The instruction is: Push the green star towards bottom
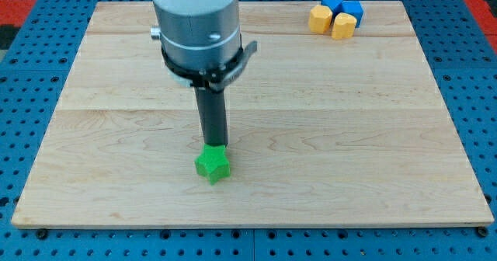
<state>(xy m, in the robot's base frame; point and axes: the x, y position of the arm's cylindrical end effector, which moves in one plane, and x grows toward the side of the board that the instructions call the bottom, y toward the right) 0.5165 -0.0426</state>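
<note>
The green star [213, 166] lies on the wooden board [326, 121], left of centre and near the view's bottom edge. My rod comes down from the grey arm housing [196, 28] at the view's top. My tip [213, 145] sits right at the star's top edge, touching it or nearly so, on the side toward the view's top.
At the view's top right corner of the board sit a blue block [332, 5], a second blue block [352, 10], a yellow block [319, 19] and a second yellow block [343, 26], bunched together. A blue pegboard surface [23, 98] surrounds the board.
</note>
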